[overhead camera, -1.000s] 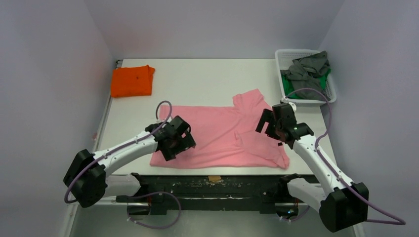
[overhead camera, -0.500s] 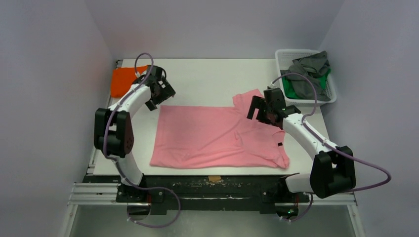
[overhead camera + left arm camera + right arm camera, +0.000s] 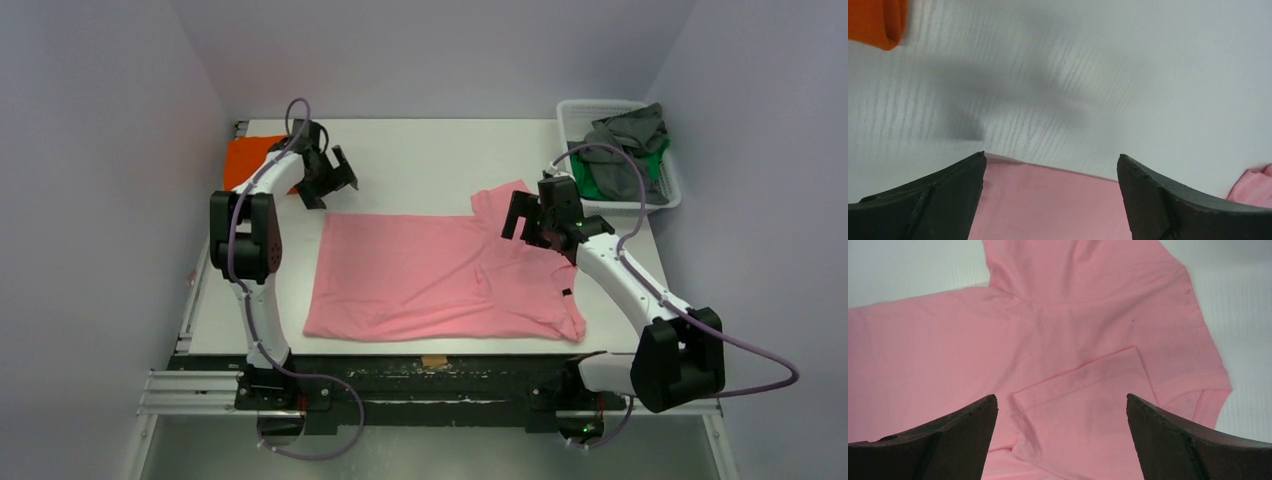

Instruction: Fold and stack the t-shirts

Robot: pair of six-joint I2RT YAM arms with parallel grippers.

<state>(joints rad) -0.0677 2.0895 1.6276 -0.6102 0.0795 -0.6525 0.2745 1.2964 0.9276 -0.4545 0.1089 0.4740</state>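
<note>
A light pink t-shirt (image 3: 430,275) lies spread flat on the white table, with one sleeve pointing to the back right. My left gripper (image 3: 338,180) hovers open over the shirt's back left corner; in the left wrist view the pink hem (image 3: 1048,200) shows between the fingers, with nothing in my left gripper (image 3: 1051,155). My right gripper (image 3: 528,213) hangs open above the shirt's right part, near a folded-over sleeve (image 3: 1083,390), and my right gripper (image 3: 1061,396) holds nothing. A folded bright orange t-shirt (image 3: 245,160) lies at the back left, its edge (image 3: 873,20) seen by the left wrist.
A white basket (image 3: 625,203) stands at the back right corner and holds a crumpled grey t-shirt (image 3: 625,135) and a green one (image 3: 597,185). Pale grey walls close in the table on three sides. The arms' base rail (image 3: 430,385) runs along the near edge.
My left arm has swung from the shirt's near left side up to its back left corner. My right gripper has moved back toward the sleeve. Both stayed open; the shirt has not moved.
</note>
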